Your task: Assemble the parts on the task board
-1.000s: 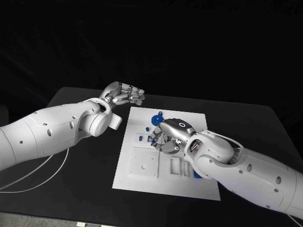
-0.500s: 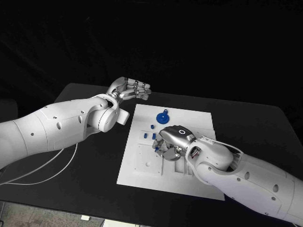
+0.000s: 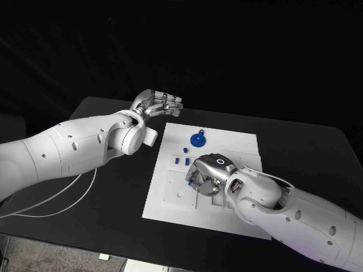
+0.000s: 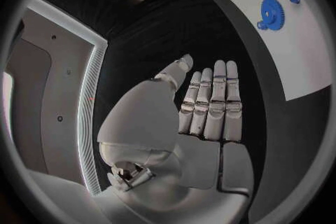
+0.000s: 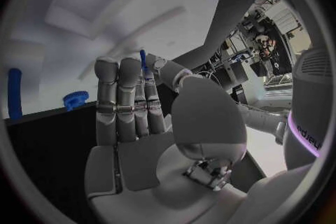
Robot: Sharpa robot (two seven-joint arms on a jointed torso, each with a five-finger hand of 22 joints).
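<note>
The white task board lies in the middle of the head view on the black counter, its long side running from the upper centre down toward the lower centre of the frame. Near its upper end a round blue gear lies flat with a smaller blue piece touching its upper edge. Just below the gear, toward the left of the board, a few small blue pegs stand or lie close together. Lower on the board there are shallow rectangular recesses in the white plate.

The right hand is over the middle of the board, fingers pointing down onto it just below the pegs. In the right wrist view its fingers lie side by side, and a thin blue pin is pinched between the thumb and a finger, its tip standing above the fingertips. The same view shows a blue gear and a blue cylinder farther out on the board.

The left hand is off the board, above the counter just past the board's upper left corner. Its fingers are spread slightly and hold nothing; the left wrist view shows them straight and side by side.
</note>
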